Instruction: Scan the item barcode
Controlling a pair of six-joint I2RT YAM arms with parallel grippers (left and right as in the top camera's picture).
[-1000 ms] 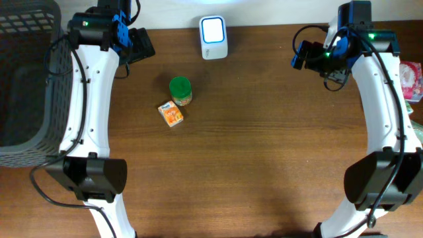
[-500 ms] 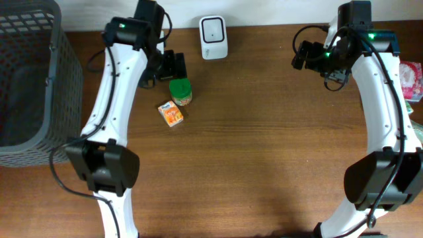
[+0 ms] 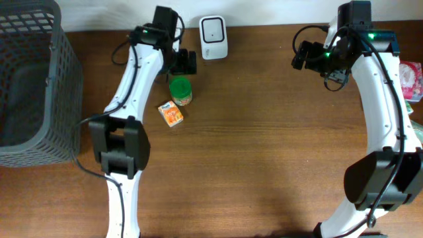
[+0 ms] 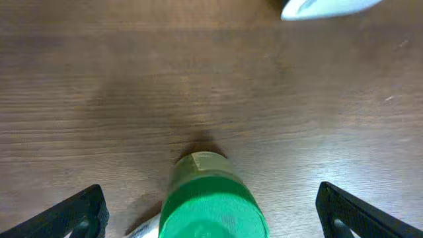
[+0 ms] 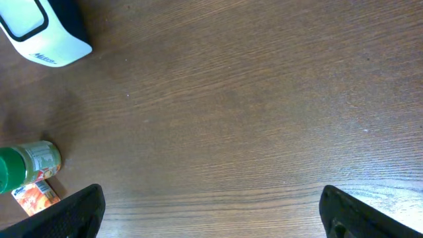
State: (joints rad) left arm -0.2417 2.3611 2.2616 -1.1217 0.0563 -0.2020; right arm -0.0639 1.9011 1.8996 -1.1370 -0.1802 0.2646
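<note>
You're hovering the left gripper [image 3: 185,64], fingers wide and empty, just by the upright jar [image 3: 180,90] near the scanner [image 3: 213,37], probably needing next to lower and close; the right gripper [image 3: 305,55] is idling open.

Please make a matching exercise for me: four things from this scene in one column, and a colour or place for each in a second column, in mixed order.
Things:
1. jar
2. small box
3. scanner
4. basket

Descriptions:
A. white, at the back
B. grey, at the far left
C. green lid
D. orange

Pairs: 1-C, 2-D, 3-A, 4-B
</note>
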